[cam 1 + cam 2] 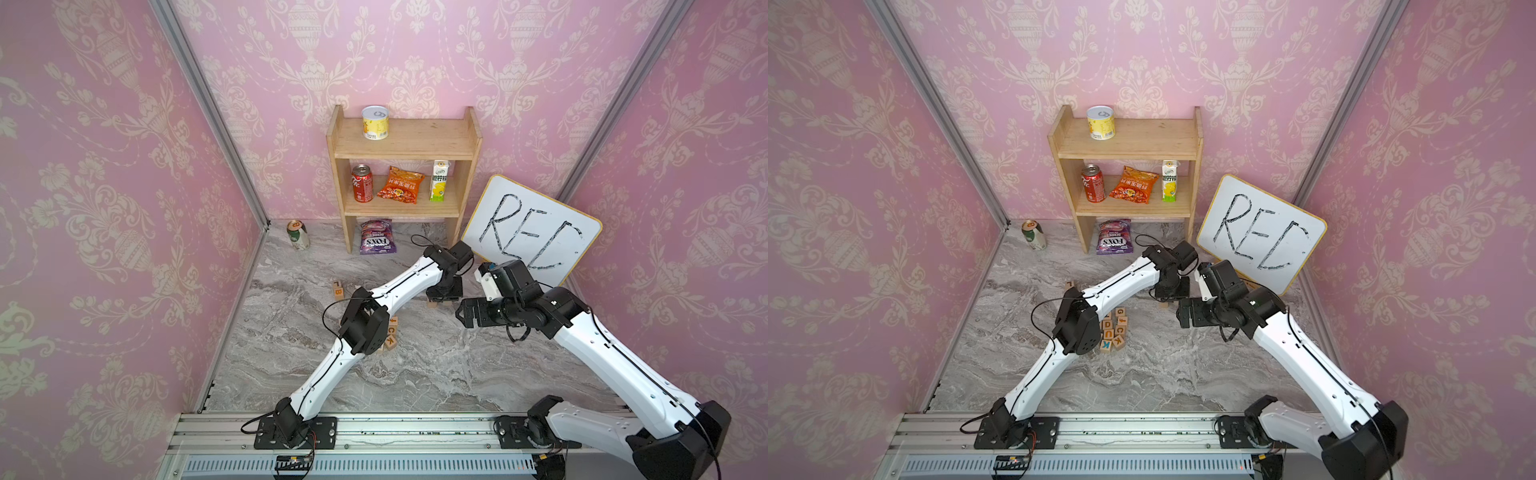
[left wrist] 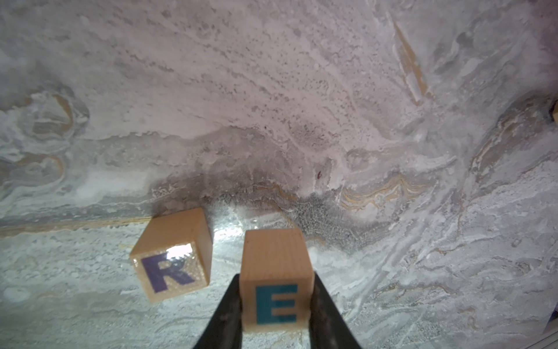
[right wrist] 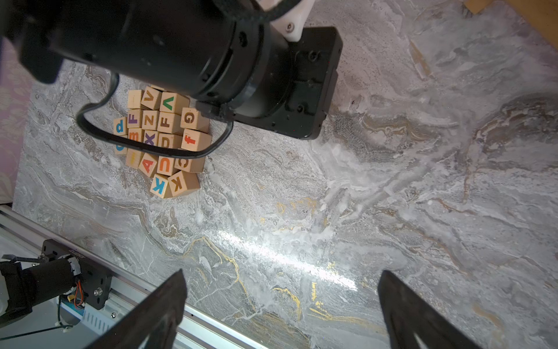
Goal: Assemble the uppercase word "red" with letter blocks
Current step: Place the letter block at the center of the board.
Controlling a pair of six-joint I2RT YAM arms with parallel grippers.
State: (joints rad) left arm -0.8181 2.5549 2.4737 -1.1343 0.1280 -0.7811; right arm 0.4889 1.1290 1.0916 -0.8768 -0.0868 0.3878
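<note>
One E block (image 2: 276,266), clamped in the left pincer (image 2: 276,281), is just beside the R block (image 2: 172,260); right pincer (image 3: 280,278) apart.

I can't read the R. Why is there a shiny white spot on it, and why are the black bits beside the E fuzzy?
Left wrist view: light glares off the glossy R block, washing out the letter's top; the left gripper, clamped on the E block, has fingers blurred so near the lens. Right wrist view: a bright streak crosses the table.
</note>
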